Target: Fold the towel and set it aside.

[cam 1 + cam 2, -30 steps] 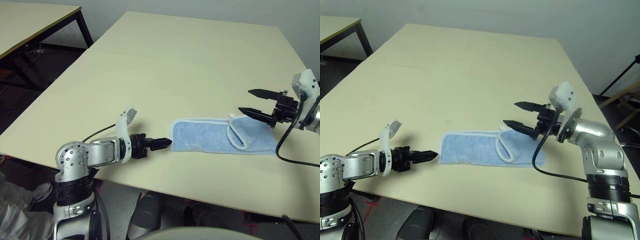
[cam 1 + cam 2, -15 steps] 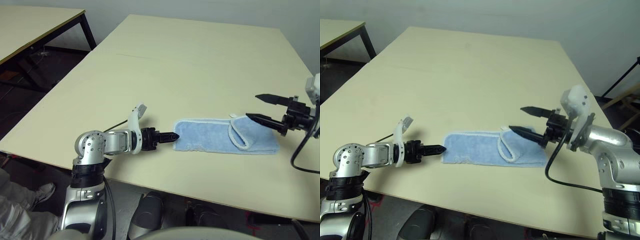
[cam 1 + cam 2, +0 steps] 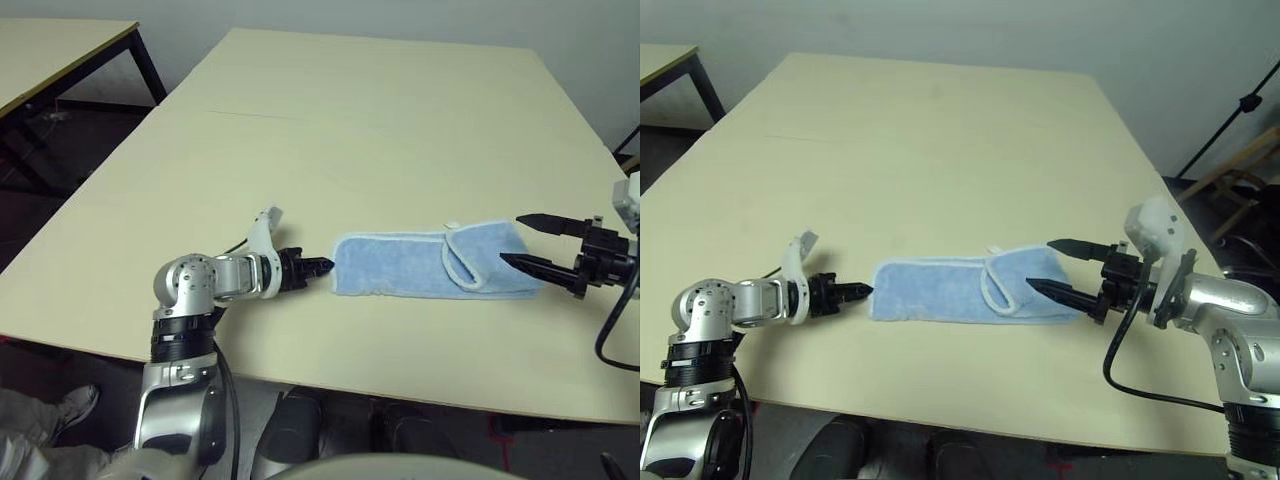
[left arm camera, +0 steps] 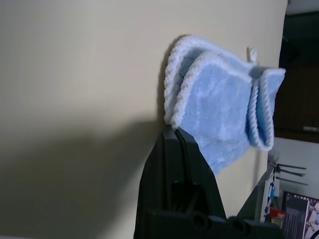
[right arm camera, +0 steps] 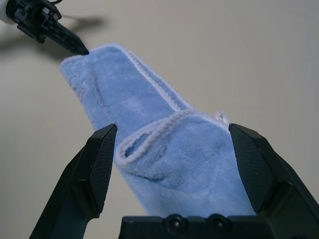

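Observation:
The light blue towel (image 3: 420, 265) lies folded into a long narrow strip near the front edge of the cream table (image 3: 350, 120), with a white-bordered flap turned over near its right end. My left gripper (image 3: 324, 266) lies low on the table at the strip's left end, shut with its tips pinching the towel's white edge (image 4: 172, 124). My right gripper (image 3: 510, 239) is open just above the towel's right end (image 5: 174, 159), one finger (image 5: 99, 164) on each side of it, not touching.
A second table (image 3: 55, 55) stands at the far left across a dark gap. A stand (image 3: 1230, 120) and a chair are off the table's right side. A black cable hangs from my right wrist (image 3: 1120, 360). A person's shoe (image 3: 75, 405) is on the floor.
My left gripper reached the towel's left end and shut on its edge. My right gripper, still open, moved out to the towel's right end. The camera view shifted.

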You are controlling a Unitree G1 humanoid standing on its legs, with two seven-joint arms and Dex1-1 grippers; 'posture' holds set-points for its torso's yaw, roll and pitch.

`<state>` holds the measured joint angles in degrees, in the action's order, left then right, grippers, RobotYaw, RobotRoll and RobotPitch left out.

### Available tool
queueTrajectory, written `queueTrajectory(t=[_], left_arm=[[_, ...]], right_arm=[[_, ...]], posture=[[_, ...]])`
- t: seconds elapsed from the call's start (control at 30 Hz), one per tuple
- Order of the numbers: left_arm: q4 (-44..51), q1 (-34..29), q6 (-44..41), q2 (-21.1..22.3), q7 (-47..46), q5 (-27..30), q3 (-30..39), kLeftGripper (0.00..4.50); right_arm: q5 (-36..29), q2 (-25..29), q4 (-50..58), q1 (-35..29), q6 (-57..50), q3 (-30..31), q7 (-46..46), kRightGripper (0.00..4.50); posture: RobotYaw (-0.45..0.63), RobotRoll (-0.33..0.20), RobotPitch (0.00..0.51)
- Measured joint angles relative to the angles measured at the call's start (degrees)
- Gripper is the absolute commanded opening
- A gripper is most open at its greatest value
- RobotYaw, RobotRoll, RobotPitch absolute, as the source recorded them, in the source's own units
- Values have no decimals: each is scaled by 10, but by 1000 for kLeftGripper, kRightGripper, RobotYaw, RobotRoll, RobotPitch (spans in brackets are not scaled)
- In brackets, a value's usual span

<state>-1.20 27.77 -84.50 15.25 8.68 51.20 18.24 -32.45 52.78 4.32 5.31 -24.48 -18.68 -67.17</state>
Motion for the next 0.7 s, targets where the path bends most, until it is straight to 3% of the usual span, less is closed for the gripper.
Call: queueTrajectory(t=[0.27,0.47,0.7], left_arm=[[14,1,-19,51,14,4,67,56],[-2,3,-7,131,43,-9,92,56],[-87,21,50,229,117,-48,77,56]], right_arm=[[6,-2,-3,-1,5,10,-11,4500],[10,-2,-9,-2,13,21,-24,4500],[11,-2,-21,-2,19,23,-33,4500]], posture=[[125,0,106],[145,0,103],[143,0,104]])
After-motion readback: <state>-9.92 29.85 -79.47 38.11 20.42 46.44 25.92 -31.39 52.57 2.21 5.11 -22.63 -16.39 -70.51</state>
